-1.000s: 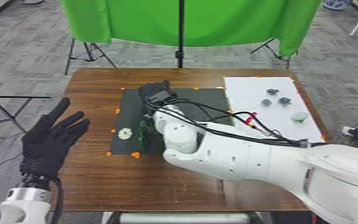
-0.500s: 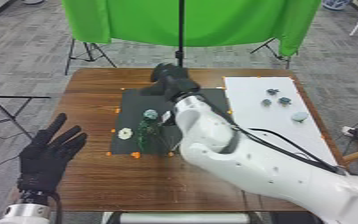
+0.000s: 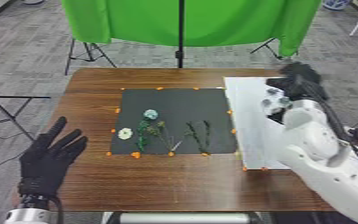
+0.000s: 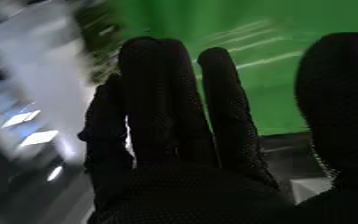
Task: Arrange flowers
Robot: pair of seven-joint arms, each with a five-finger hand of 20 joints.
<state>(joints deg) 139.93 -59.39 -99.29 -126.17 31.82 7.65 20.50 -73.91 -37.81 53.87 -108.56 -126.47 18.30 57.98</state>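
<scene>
Head view, from near to far. In the near left corner, over the left side of the brown desk (image 3: 175, 187), the left hand (image 3: 44, 162) in a black glove, fingers straight and spread. From the near right corner, a white arm (image 3: 322, 160) reaching across to the far right.

In the middle of the desk, a dark mat (image 3: 180, 97) with orange dots around its edges. On its near half, from left to right: a small white flower (image 3: 125, 133), a leafy green stem (image 3: 142, 140), a group of thin stems (image 3: 164, 134) with a white piece at the near end, and two slim green stems side by side (image 3: 206, 137). Just beyond the leafy stem, a pale blue flower (image 3: 151, 114).

To the right of the mat, a white sheet (image 3: 254, 137). Toward its far end, a small cluster of bluish flowers (image 3: 267, 102). Just beside them, over the sheet's far right part, the right hand (image 3: 298, 82); in the right wrist view, fingers open and straight, thumb apart.

Beyond the desk, a hanging green cloth (image 3: 127, 22) and a black pole (image 3: 181, 30).
</scene>
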